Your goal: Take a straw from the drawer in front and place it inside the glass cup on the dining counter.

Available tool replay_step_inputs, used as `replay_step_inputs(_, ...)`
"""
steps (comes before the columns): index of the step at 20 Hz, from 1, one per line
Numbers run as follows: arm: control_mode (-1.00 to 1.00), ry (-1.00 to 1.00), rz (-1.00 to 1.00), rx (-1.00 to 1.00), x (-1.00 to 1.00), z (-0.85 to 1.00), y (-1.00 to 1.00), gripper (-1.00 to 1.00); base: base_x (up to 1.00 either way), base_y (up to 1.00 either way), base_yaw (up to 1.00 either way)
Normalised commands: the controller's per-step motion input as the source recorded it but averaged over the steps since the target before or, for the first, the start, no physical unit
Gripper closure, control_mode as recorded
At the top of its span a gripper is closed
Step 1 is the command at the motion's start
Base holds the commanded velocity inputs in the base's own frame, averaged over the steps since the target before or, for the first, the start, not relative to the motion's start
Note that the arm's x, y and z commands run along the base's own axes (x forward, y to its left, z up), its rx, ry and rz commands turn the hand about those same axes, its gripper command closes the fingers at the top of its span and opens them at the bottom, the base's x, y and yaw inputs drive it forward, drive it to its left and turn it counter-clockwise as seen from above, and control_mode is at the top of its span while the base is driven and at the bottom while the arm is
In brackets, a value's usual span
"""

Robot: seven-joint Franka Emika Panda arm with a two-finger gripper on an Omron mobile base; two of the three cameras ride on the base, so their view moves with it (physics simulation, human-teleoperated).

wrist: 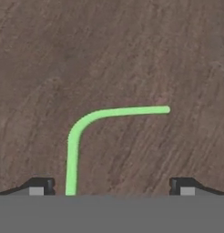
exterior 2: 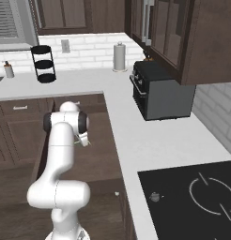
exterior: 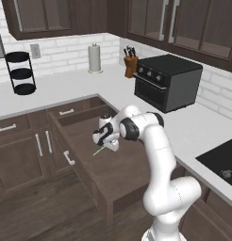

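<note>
End effector point(exterior: 102, 147): hanging over the pulled-out drawer point(exterior: 89, 155), pointing down at its brown wooden floor. In the hand view its two dark fingertips point(wrist: 38, 185) are standing wide apart, released, grasping nothing.

Straw point(wrist: 93, 132): pale green, bent at an elbow, lying on the drawer floor directly below the end effector. In the hand view one leg is running up from between the fingertips, nearer the one on that view's left, then turning toward that view's right; whether a fingertip is touching it cannot be told. In the left base view the straw is showing as a thin green line just under the end effector.

Drawer: dark brown, standing open, projecting from the cabinet run beneath the white counter point(exterior: 193, 127).

On the counter beyond the end effector: black toaster oven point(exterior: 167, 81), knife block point(exterior: 131, 63), paper towel roll point(exterior: 94, 58), black three-tier stand point(exterior: 21, 73). A black cooktop point(exterior 2: 192, 197) is sitting in the counter on the arm's right.

Writing and labels: none can be read on any item.
</note>
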Motion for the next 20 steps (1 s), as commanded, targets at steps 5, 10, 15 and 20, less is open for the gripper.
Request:
replay_step_inputs(5,-1.0,0.0,0.0,0.01,0.36,0.0,0.0,-1.0,0.0,0.0,0.0)
replay_step_inputs(10,-1.0,0.0,0.0,0.01,0.4,-0.03,0.0,-1.0,0.0,0.0,0.0)
replay_step_inputs(15,-1.0,0.03,0.0,0.0,0.15,-0.3,0.0,-1.0,0.0,0.0,0.0)
replay_step_inputs(20,-1.0,0.02,-0.01,0.0,-0.02,-0.53,0.0,1.0,0.0,0.0,0.0)
